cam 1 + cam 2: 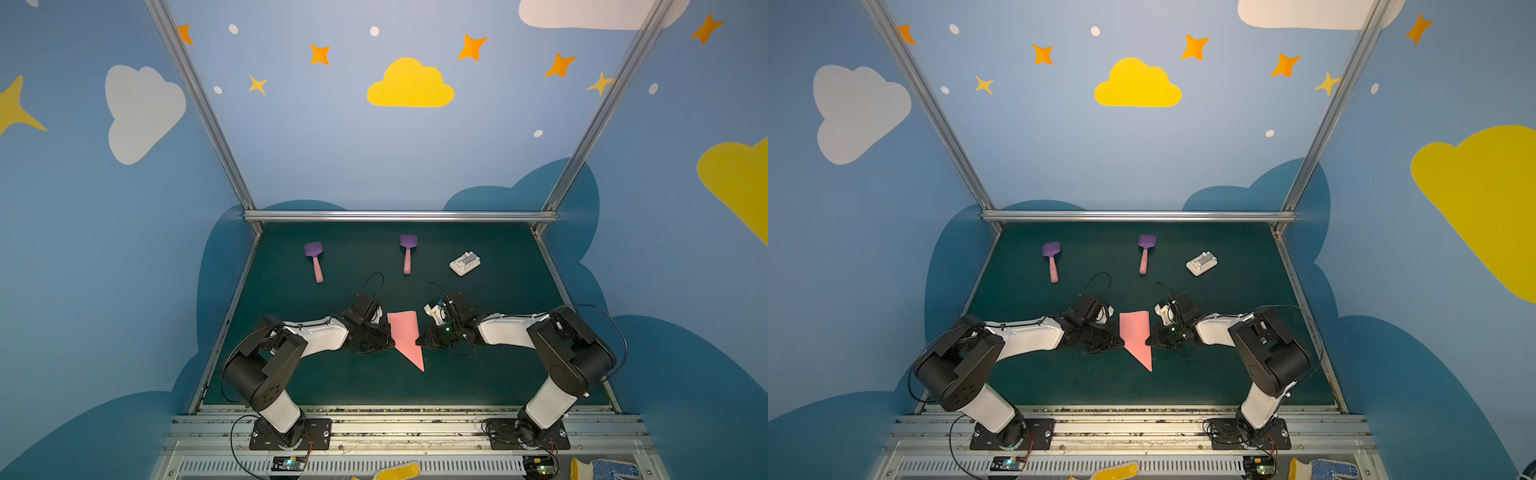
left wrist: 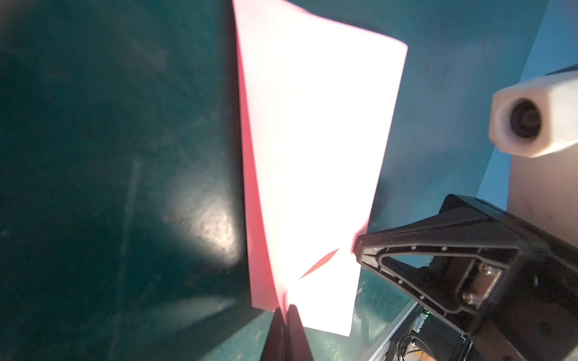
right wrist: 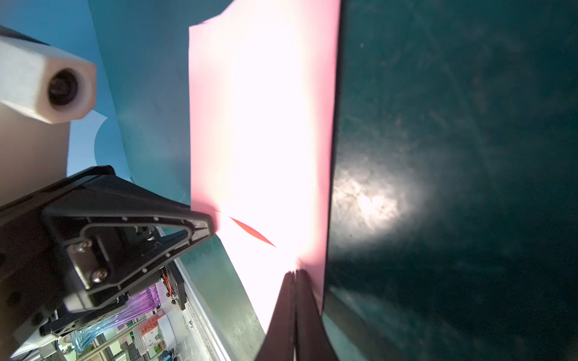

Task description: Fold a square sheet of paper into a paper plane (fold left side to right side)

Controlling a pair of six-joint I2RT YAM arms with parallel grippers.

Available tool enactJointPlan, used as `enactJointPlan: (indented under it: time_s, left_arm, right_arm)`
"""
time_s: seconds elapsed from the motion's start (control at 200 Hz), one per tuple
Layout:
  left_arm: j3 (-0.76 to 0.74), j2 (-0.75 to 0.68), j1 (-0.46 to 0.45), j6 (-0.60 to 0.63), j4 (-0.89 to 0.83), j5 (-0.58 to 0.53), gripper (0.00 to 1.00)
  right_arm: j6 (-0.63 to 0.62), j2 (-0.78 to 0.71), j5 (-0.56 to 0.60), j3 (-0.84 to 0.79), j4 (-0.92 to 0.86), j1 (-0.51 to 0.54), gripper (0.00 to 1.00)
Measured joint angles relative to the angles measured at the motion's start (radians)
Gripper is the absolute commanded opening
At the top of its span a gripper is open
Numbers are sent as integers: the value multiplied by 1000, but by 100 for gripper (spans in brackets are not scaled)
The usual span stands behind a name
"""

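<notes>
While it was pinched at both edges: paper plane [image 1: 405, 334].
It was clamped by left gripper [image 2: 286, 308] and right gripper [image 3: 294, 273]; tearing could be caused by uneven pulling.

Paper plane [image 1: 405, 337] between left pincer [image 1: 390, 340], right pincer [image 1: 419, 341] (spatulas [image 1: 316, 261] [image 1: 407, 254] behind).

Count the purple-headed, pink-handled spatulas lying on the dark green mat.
2. One purple-headed, pink-handled spatula lies far left on the dark green mat; the other spatula lies far centre, left of the small white plastic block. The arms cover some mat, so another could be hidden.
</notes>
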Motion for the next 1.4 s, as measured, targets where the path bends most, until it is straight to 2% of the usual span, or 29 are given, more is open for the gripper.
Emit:
enactJointPlan:
  time_s: [0.18,0.235,0.365,0.481,0.841,1.402]
  left_arm:
    - [9,-16,-2,-7,-32,-1,4]
    - [18,-24,-4,-11,-47,-2,4]
    - [23,-50,-11,-33,-71,-12,4]
    - [24,-70,-20,-63,-90,-24,4]
    - [26,-79,-52,-196,-124,-47,4]
    - [45,-130,-56,-317,-164,-43,4]
  right_arm:
    - [-43,-45,15,35,-95,0,0]
    - [-58,-76,23,49,-130,7,5]
    - [-91,-160,61,85,-200,56,27]
    - [-111,-204,114,100,-240,131,34]
    - [-112,-212,388,100,-318,344,44]
    - [-131,-146,753,123,-337,534,50]
